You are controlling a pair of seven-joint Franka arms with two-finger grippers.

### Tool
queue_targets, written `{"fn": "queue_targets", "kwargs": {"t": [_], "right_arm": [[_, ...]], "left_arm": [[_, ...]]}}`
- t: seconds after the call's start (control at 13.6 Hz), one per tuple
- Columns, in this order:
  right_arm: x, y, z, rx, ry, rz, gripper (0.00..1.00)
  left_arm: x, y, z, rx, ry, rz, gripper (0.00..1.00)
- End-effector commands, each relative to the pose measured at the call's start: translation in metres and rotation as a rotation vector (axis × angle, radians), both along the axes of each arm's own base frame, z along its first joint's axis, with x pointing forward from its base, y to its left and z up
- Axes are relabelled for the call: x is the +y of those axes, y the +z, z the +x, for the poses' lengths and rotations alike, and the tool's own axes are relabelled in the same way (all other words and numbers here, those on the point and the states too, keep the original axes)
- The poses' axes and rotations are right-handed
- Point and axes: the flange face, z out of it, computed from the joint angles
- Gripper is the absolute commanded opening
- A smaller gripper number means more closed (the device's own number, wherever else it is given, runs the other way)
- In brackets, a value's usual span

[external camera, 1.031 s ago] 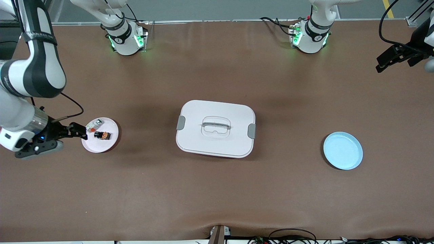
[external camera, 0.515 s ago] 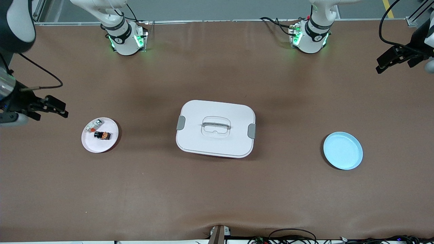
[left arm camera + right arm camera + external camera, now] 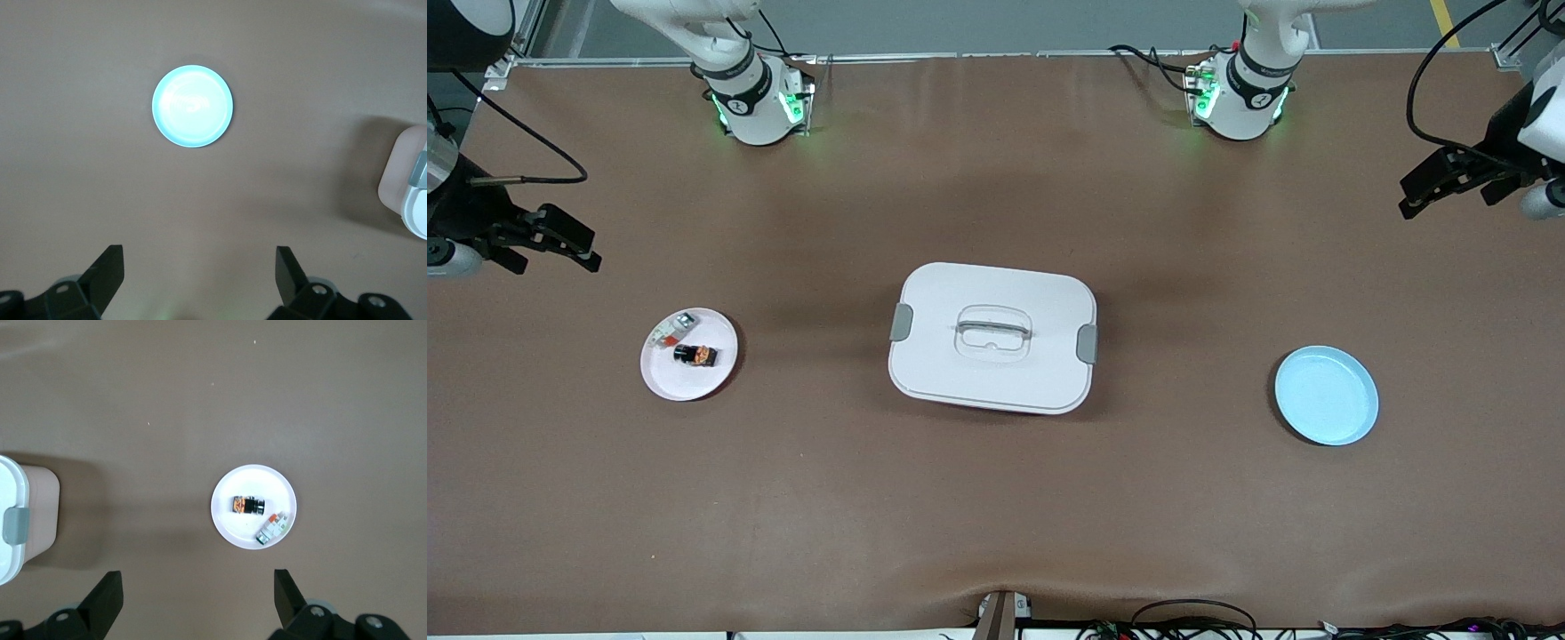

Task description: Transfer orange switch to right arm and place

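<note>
The orange switch (image 3: 696, 355), a tiny black block with an orange face, lies on a small white plate (image 3: 685, 384) toward the right arm's end of the table. It also shows in the right wrist view (image 3: 248, 505) on that plate (image 3: 253, 480). My right gripper (image 3: 587, 250) is open and empty, up in the air over bare table beside the plate; its own view shows it (image 3: 197, 587) open. My left gripper (image 3: 1405, 201) is open and empty, high over the left arm's end of the table; its own view shows it (image 3: 199, 261) open.
A whitish-silver part with a red-orange bit (image 3: 673, 330) lies on the same plate as the switch. A white lidded box (image 3: 993, 336) with a handle stands mid-table. A light blue plate (image 3: 1326, 396) lies toward the left arm's end and holds nothing.
My right gripper has drawn away from the white plate and risen, empty, leaving the switch on the plate. My left gripper has shifted slightly.
</note>
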Motion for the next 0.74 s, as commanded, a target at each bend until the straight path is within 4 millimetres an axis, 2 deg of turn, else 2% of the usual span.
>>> {"fn": "queue_targets", "kwargs": {"t": [0.0, 0.07, 0.66], "right_arm": [[0.0, 0.021, -0.009, 0.005, -0.017, -0.009, 1.0], [0.0, 0.031, -0.01, 0.004, -0.013, -0.011, 1.0], [-0.002, 0.044, -0.015, 0.023, -0.037, -0.008, 1.0]], "left_arm": [[-0.01, -0.001, 0.004, -0.019, -0.004, -0.023, 1.0], [-0.011, -0.002, 0.003, -0.017, -0.009, -0.021, 1.0], [-0.029, 0.002, -0.016, 0.02, -0.077, 0.007, 1.0]]}}
